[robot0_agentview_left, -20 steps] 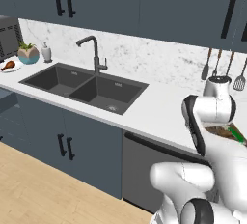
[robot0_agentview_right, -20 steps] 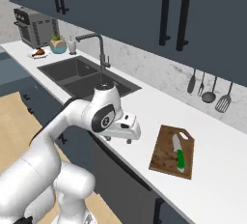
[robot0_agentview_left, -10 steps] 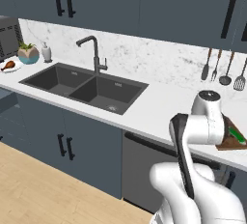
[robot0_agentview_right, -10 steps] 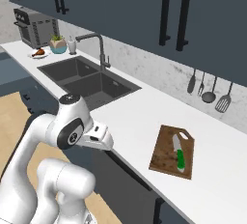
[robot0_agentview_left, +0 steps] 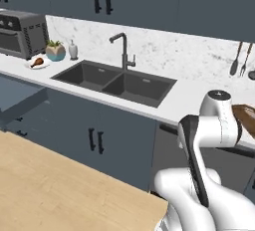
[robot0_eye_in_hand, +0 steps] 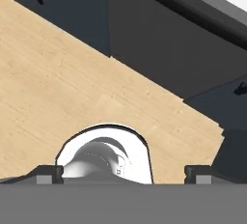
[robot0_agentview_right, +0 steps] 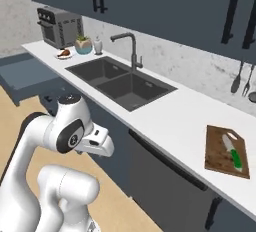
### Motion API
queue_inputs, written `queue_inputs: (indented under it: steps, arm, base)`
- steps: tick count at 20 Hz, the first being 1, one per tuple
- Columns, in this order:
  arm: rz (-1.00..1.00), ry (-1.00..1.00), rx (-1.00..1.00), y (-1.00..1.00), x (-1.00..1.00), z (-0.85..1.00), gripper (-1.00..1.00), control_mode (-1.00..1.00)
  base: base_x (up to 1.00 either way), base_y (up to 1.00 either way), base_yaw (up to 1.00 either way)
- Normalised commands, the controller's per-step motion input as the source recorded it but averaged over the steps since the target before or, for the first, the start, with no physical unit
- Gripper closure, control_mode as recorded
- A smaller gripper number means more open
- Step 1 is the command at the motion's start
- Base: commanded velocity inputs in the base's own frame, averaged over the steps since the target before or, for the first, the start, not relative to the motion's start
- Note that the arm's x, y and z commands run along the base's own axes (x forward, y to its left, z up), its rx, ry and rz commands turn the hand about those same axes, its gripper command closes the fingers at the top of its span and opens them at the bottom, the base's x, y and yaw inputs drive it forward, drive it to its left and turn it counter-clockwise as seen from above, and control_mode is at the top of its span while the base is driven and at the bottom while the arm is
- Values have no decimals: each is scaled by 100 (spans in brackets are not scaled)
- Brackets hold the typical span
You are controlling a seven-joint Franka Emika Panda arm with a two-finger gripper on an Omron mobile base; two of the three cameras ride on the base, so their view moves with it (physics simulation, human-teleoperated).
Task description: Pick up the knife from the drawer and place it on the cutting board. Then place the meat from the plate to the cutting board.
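- Knife [robot0_agentview_right: 233, 152] lies on the cutting board [robot0_agentview_right: 218, 151] at the surface's right end.
- Meat [robot0_agentview_right: 64, 53] sits on the plate [robot0_agentview_right: 59, 56] beside the toaster oven [robot0_agentview_right: 58, 26], well apart from the tool [robot0_eye_in_hand: 123, 172].
- Arm is folded low before the cabinets, tool pointing at the wooden floor [robot0_eye_in_hand: 72, 97], its tips wide apart and empty.

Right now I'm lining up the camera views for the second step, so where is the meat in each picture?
Left base view: the meat lies on the plate, far left of the counter, before the toaster oven.
Right base view: the meat is upper left, on the same plate.
Hand view: floor and cabinet fronts, no meat.
Shared landmark: the faucet, right of the meat in both base views.
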Motion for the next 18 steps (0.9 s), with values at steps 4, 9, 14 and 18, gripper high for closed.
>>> queue_inputs:
  steps: [4, 9, 14, 18]
  arm:
    - [0, 0, 0, 0, 0, 0, -100, 100]
    - [0, 0, 0, 0, 0, 0, -100, 100]
    - [0, 0, 0, 0, 0, 0, -100, 100]
    - [0, 0, 0, 0, 0, 0, -100, 100]
  base:
    - [62, 100, -8]
    - [62, 100, -6]
    - [79, 100, -3]
    - [100, 100, 0]
